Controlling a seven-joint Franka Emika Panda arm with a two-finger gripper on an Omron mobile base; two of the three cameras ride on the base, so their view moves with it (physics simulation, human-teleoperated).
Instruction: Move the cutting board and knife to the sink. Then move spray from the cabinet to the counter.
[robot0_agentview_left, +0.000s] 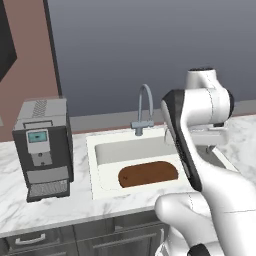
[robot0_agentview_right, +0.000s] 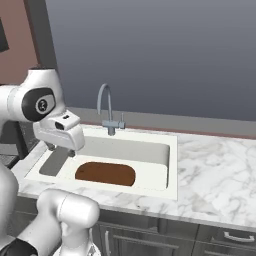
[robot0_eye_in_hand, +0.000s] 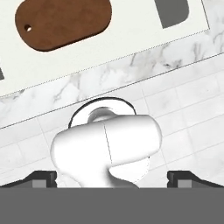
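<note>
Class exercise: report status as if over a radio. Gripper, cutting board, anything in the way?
Gripper open, holding nothing. Cutting board flat in the sink basin. Knife not sighted. Faucet stands behind the basin, clear of the board.

Counter and sink, with what rests on them.

We note the white marble-veined counter (robot0_agentview_left: 45, 200) carrying a dark coffee machine (robot0_agentview_left: 42, 149) at 9 o'clock of the white sink (robot0_agentview_left: 100, 150). A grey faucet (robot0_agentview_left: 144, 111) stands on the sink's rim at 12 o'clock. The cutting board (robot0_agentview_left: 148, 174) lies flat on the basin floor. Right of the sink, we see bare marble (robot0_agentview_right: 220, 170).
</note>
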